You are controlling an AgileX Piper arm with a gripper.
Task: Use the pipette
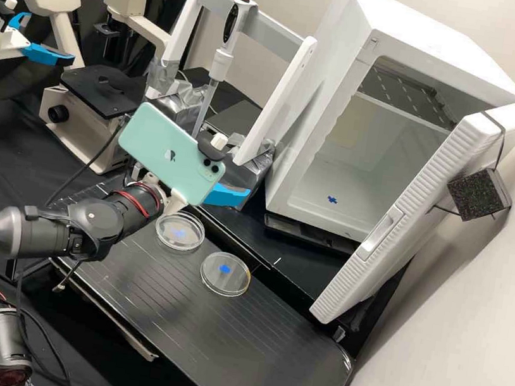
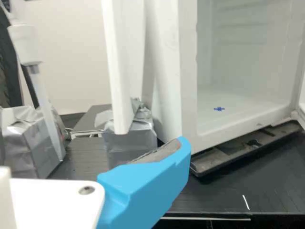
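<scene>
The gripper [image 1: 226, 196] is low in front of the white stand [image 1: 283, 101], partly hidden behind the green phone on its arm. In the wrist view the gripper [image 2: 147, 191] stands open, its grey inner pad touching nothing. The pipette [image 1: 222, 63], with a red button on top, hangs upright from the stand's grey crossbar; the phone hides its lower end. At the left in the wrist view, the pipette [image 2: 25, 43] points its clear tip downward, apart from the blue finger. Two round clear dishes, one [image 1: 161, 240] nearer the arm and another [image 1: 206, 285], lie on the black bench top.
Right of the stand is a white cabinet [image 1: 346, 58] with its ribbed door [image 1: 394, 218] swung open. A microscope [image 1: 78, 129] stands at the back left. Silver-taped blocks [image 2: 129, 148] hold up the stand. Another arm's blue-fingered gripper is at the far left.
</scene>
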